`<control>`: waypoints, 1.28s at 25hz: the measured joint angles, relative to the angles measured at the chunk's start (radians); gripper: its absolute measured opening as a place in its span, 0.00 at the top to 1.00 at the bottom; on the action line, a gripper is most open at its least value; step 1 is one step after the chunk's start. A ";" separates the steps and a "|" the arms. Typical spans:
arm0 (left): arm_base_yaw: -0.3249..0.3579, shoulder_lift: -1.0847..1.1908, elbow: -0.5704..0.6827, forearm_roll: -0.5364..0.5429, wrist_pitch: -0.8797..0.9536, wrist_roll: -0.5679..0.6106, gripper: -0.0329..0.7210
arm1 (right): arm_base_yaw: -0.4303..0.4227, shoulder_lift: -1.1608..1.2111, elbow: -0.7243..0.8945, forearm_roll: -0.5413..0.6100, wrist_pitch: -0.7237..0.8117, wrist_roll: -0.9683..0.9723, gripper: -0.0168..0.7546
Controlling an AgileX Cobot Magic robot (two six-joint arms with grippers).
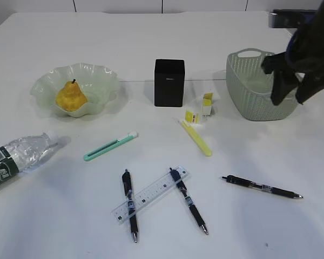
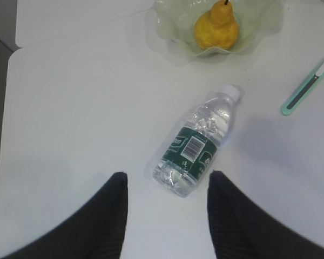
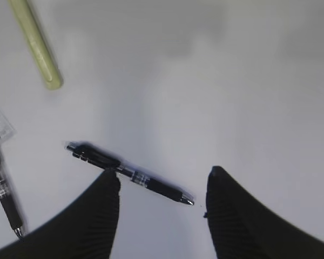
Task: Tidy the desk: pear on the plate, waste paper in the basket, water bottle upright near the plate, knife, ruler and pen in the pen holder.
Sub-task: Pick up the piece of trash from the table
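Lying on its side at lower left of the desk (image 1: 151, 43): bottle (image 1: 16, 155). Sitting in the plate (image 1: 100, 81), upper left: pear (image 1: 71, 97). Hovering spread and empty: left gripper (image 2: 167, 216) over the bottle, right gripper (image 3: 162, 216) over a pen (image 3: 129, 174).

Far edge: bare white surface (image 1: 124, 38) behind the matte black square pen holder (image 1: 169, 82), open passage.
Near edge, middle: crowded by the clear plastic ruler (image 1: 151, 195) crossing two black pens (image 1: 130, 205).
Left edge: lying clear water bottle (image 2: 198, 141), free room all round.
Near right corner: one black pen (image 3: 128, 173), otherwise open.
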 joint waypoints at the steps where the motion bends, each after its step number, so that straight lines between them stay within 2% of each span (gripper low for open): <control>1: 0.000 0.000 0.001 0.002 0.000 0.000 0.50 | 0.013 0.015 -0.021 -0.004 0.000 0.000 0.47; 8: 0.000 0.000 0.001 0.008 -0.002 0.000 0.50 | 0.088 0.161 -0.220 -0.008 0.002 0.028 0.47; 17: 0.000 0.000 0.001 0.010 -0.007 0.000 0.50 | 0.095 0.296 -0.417 -0.008 0.007 0.045 0.47; 32: 0.000 0.000 0.001 0.010 -0.025 0.000 0.50 | 0.098 0.448 -0.524 0.071 0.011 0.050 0.47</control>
